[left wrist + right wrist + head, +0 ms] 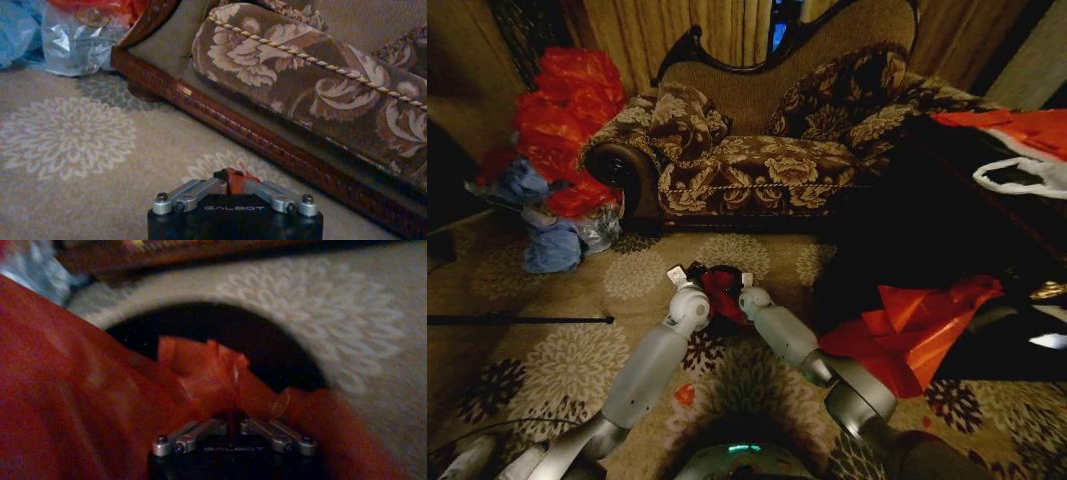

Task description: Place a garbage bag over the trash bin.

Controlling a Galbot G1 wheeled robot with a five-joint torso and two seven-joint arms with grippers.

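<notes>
Holding the garbage bag [200, 375] pinched in both the left gripper [232, 182] and right gripper [231, 421] above the trash bin [267, 345], you should spread it wide.

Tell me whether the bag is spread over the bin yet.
Not yet: the garbage bag is bunched, pinched by both pincers; the trash bin mouth is open.

The word "GALBOT" is showing in pale capitals on the black body of the left gripper [231, 186] — and the same word, fainter and seemingly identical, is showing on the right gripper [232, 424]. Nothing else is reading as text.
</notes>
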